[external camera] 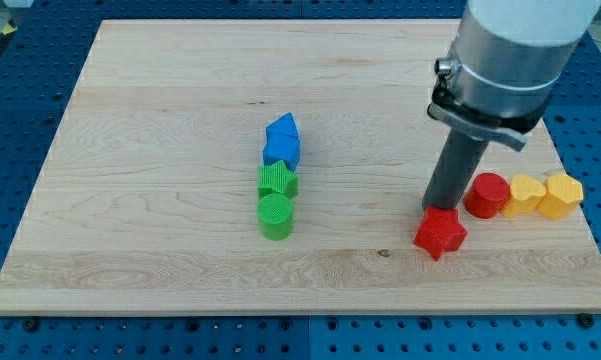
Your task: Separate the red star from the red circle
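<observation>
The red star [440, 234] lies near the view's lower right on the wooden board [180, 120]. The red circle [487, 195] stands just up and to the right of it, with a small gap between them. My tip [435, 208] rests at the star's upper edge, to the left of the red circle, and appears to touch the star.
A yellow block [524, 193] and a yellow hexagon [561, 195] sit in a row right of the red circle, near the board's right edge. In the middle, two blue blocks [282, 141], a green block [277, 181] and a green circle [275, 216] form a column.
</observation>
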Robot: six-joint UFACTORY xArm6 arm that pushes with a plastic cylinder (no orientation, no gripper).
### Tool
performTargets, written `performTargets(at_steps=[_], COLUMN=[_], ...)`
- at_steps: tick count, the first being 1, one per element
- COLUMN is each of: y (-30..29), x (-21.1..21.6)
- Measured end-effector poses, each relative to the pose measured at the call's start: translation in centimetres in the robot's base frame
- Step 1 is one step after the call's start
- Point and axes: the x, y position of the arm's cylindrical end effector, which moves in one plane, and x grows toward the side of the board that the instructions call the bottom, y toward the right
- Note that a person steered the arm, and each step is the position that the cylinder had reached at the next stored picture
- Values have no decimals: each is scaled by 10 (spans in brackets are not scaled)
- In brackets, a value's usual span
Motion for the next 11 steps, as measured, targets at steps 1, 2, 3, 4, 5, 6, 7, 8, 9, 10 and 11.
performTargets(at_steps=[1, 2, 3, 4, 5, 6, 7, 8, 9, 10, 11], y=[-18, -51, -52, -31, 14, 7, -6, -8, -32, -32, -32], x=[4, 12, 60, 90, 88, 46, 39, 69, 64, 47, 47])
